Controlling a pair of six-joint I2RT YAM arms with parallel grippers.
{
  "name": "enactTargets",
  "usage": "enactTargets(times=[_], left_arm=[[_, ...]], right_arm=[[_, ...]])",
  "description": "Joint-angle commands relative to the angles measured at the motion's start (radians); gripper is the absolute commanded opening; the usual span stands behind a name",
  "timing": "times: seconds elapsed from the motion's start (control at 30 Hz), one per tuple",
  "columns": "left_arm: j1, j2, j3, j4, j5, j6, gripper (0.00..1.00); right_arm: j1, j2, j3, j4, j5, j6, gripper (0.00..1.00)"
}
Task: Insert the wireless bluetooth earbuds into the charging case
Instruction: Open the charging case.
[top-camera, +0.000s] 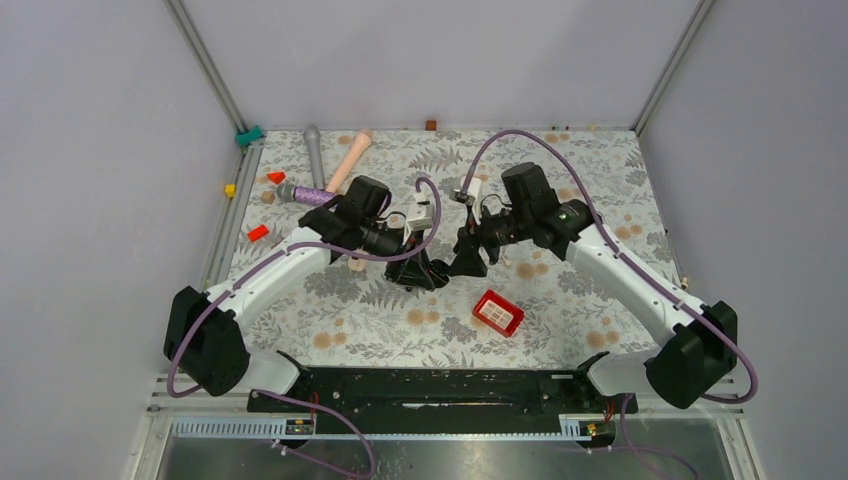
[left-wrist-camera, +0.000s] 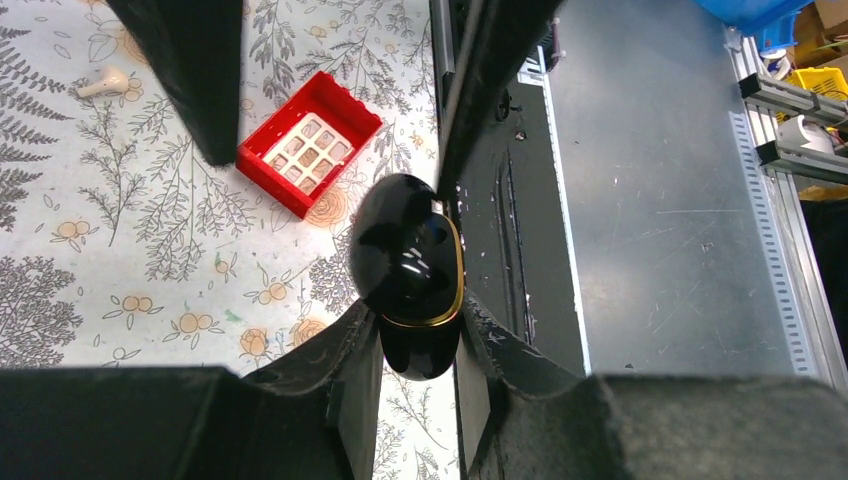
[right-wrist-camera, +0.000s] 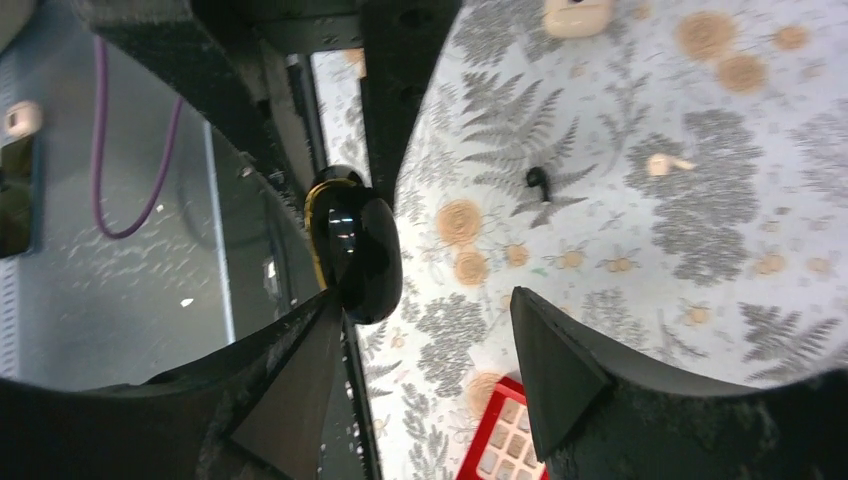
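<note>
Neither of the 2 earbuds I can see is in the case yet. 1 black earbud (right-wrist-camera: 538, 180) and 1 whitish earbud (right-wrist-camera: 665, 163) lie loose on the floral surface (right-wrist-camera: 620, 300), near each other but not touching. The glossy black charging case (left-wrist-camera: 408, 262), with a gold seam, is held up off the surface, clamped between the fingers of my left tool (left-wrist-camera: 420, 315). I cannot tell whether its lid is cracked or fully closed. My right tool (right-wrist-camera: 425, 300) has its fingers spread apart and holds nothing, with 1 finger just beside the case. The red box (left-wrist-camera: 308, 140) sits on the surface beyond.

I judge this to be the handover of the case from my right tool to my left. Next, the right tool needs to back away from the case while the left grip holds firm. Only then do I go for a bud.
</note>
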Motion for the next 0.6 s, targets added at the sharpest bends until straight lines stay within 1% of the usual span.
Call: enactTargets(times=[0.0,0.1,0.2,0.3,0.37,0.57], left_arm=[[-0.004,-0.024,0.046,-0.003,0.042,0.032,0.00],[-0.005,-0.023,0.047,-0.002,0.043,0.030,0.00],[-0.004,-0.026,0.045,-0.007,0.029,0.038,0.00],[-0.004,-0.024,0.070,-0.054,0.004,0.080,0.00],[-0.003,-0.026,0.093,-0.098,-0.032,0.118,0.00],[0.027,-0.054,0.113,-0.201,-0.141,0.215,0.00]], right_arm=[[-0.030,-0.074,-0.001,0.105,0.106,0.017,0.70],[-0.034,-0.098,-0.014,0.139,0.149,0.029,0.71],[-0.044,-0.129,-0.025,0.159,0.171,0.026,0.74],[-0.059,-0.160,-0.024,0.157,0.186,0.024,0.83],[-0.072,-0.175,-0.016,0.156,0.219,0.032,0.86],[-0.120,-0.155,0.010,0.148,0.294,0.073,0.88]])
